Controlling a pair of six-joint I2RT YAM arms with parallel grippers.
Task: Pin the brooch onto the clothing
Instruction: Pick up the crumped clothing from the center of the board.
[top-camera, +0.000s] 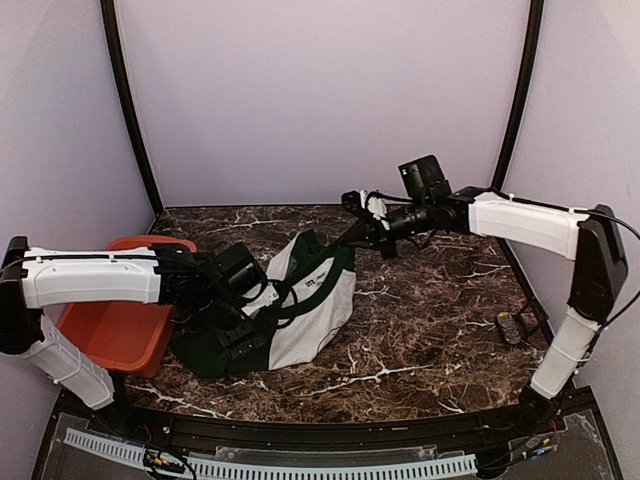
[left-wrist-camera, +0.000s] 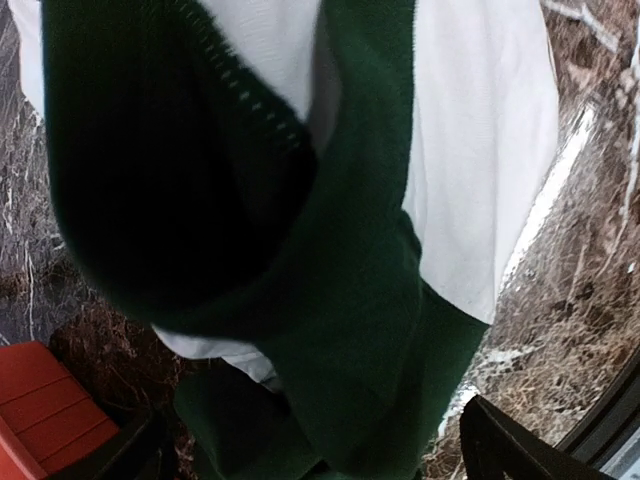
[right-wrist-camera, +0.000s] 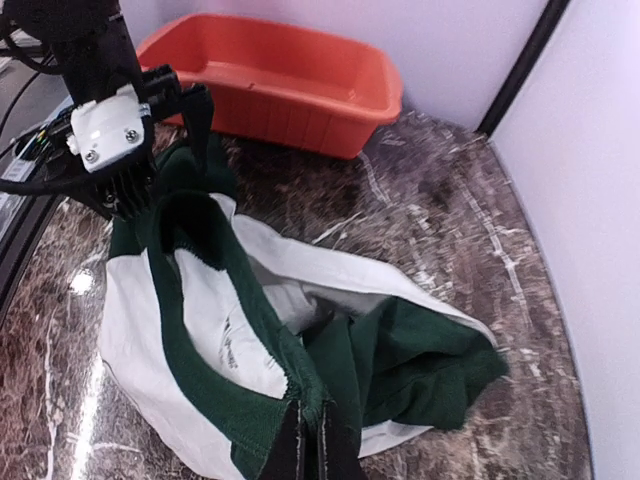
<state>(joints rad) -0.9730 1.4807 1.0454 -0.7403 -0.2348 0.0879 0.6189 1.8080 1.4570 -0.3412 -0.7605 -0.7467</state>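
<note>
The clothing, a white T-shirt with dark green sleeves and collar, lies crumpled on the marble table. Its collar edge is lifted. In the right wrist view my right gripper is shut on the green collar. The top view shows that gripper holding the fabric up above the table. My left gripper hovers over a green sleeve with its fingers spread wide and nothing pinched. A small dark object, possibly the brooch, lies on the table near the right arm's base. It is too small to make out.
A red plastic bin stands at the table's left edge, beneath my left arm. It also shows in the right wrist view, where the bin is beyond the shirt. Purple walls enclose the table on three sides.
</note>
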